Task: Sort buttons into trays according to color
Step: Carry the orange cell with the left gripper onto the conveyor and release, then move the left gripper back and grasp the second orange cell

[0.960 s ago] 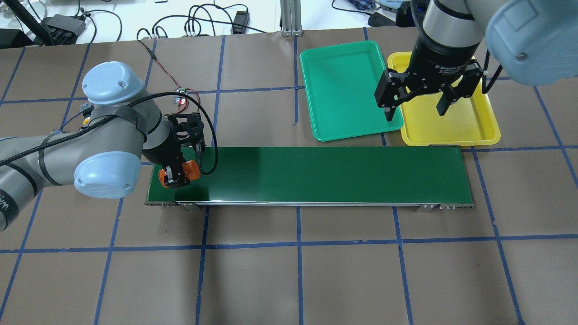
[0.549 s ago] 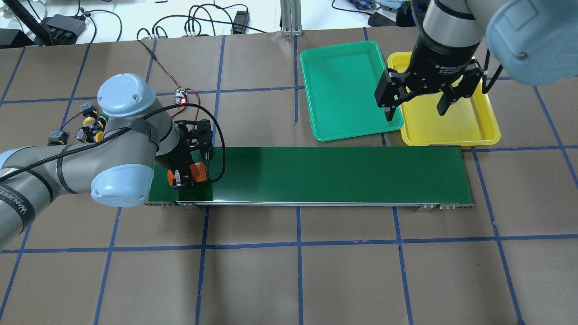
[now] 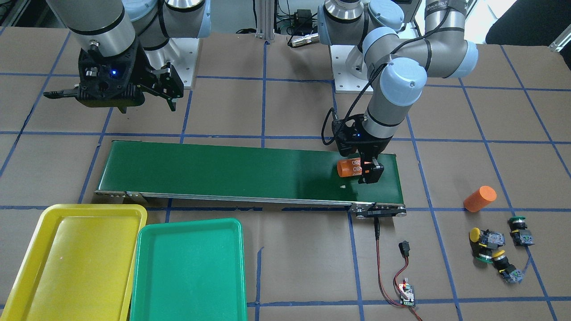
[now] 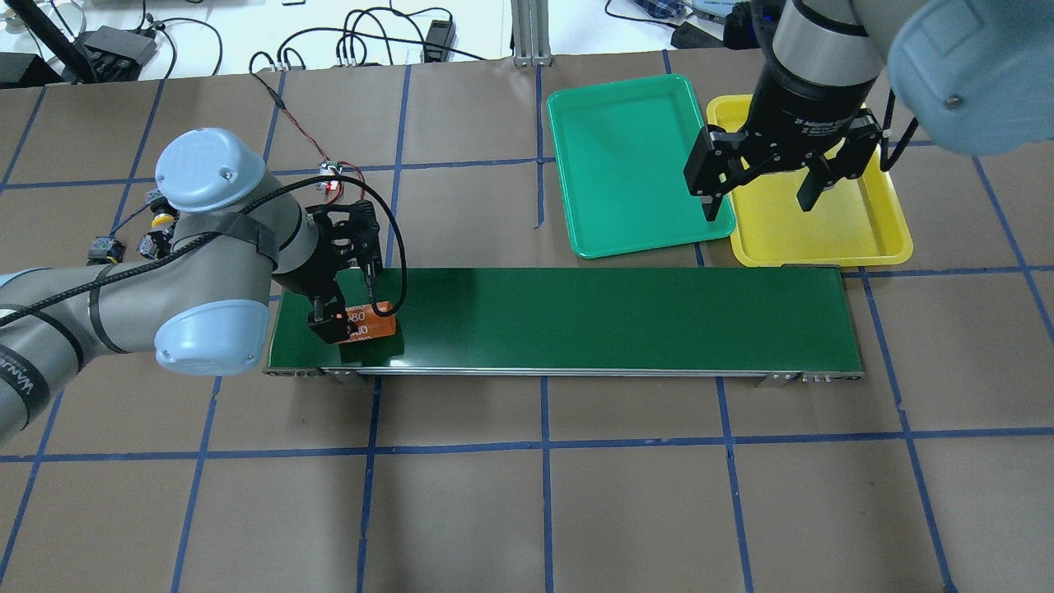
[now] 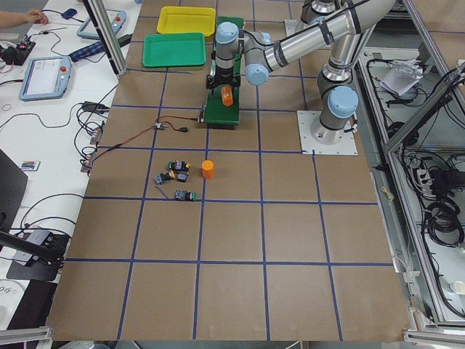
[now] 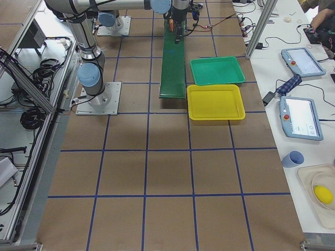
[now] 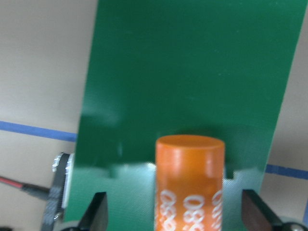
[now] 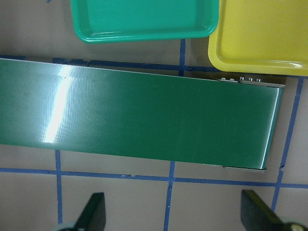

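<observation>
Orange plastic fills the gap of the left gripper: a smooth orange cylinder printed with white digits lies on its side between the spread fingers, with clear space at each flank, so the jaws stand released and grasp nothing. Beneath it runs the long dark-green conveyor belt, with the gripper low over one end.

The four small push-buttons with yellow or green caps sit untouched on the brown table, well beyond that belt end, near a second plain orange cylinder.

At the belt's far end the right gripper hangs with fingers wide apart, holding nothing, beside the shallow green plastic tray and the shallow yellow plastic tray; neither holds a button.

Sorting seems not yet begun. The next move likely calls for the left arm to rise straight off the cylinder without nudging it, then reach outward to the second cylinder.

From overhead the left arm hides most of the buttons. The cylinder's print is cut off. Whether the belt runs cannot be told.
</observation>
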Robot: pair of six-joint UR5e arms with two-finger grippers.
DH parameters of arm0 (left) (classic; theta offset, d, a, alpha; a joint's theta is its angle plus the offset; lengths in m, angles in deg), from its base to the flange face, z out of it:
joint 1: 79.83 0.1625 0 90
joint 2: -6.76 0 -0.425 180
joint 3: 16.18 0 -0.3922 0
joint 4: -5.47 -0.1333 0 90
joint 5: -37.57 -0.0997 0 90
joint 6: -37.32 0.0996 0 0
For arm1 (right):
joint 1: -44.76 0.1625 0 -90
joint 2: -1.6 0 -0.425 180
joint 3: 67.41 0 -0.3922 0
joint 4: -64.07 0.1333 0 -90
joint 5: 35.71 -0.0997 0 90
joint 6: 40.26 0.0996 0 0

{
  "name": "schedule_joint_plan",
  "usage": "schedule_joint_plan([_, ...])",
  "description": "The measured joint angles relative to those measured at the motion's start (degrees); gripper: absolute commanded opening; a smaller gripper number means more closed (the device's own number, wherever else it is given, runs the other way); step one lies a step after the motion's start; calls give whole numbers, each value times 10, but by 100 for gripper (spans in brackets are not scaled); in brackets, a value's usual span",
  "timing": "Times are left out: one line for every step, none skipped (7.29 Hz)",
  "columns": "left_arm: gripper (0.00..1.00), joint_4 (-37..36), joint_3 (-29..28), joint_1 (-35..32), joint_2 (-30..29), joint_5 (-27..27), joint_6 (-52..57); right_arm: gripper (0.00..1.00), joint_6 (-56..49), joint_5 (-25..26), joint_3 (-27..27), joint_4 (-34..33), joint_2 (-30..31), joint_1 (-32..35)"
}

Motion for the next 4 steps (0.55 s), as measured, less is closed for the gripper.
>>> schedule_joint_plan([100, 9, -20, 41, -7, 3, -60, 100, 0, 0, 0, -1, 0, 0])
schedule_joint_plan([100, 29, -45, 84, -13, 5, -123, 100, 0, 0, 0, -1, 0, -1])
schedule_joint_plan([100, 50, -72, 133, -23, 3, -165, 100, 0, 0, 0, 0, 0, -1])
schedule_joint_plan([100, 64, -100, 187, -43, 1, -201, 100, 0, 0, 0, 1, 0, -1])
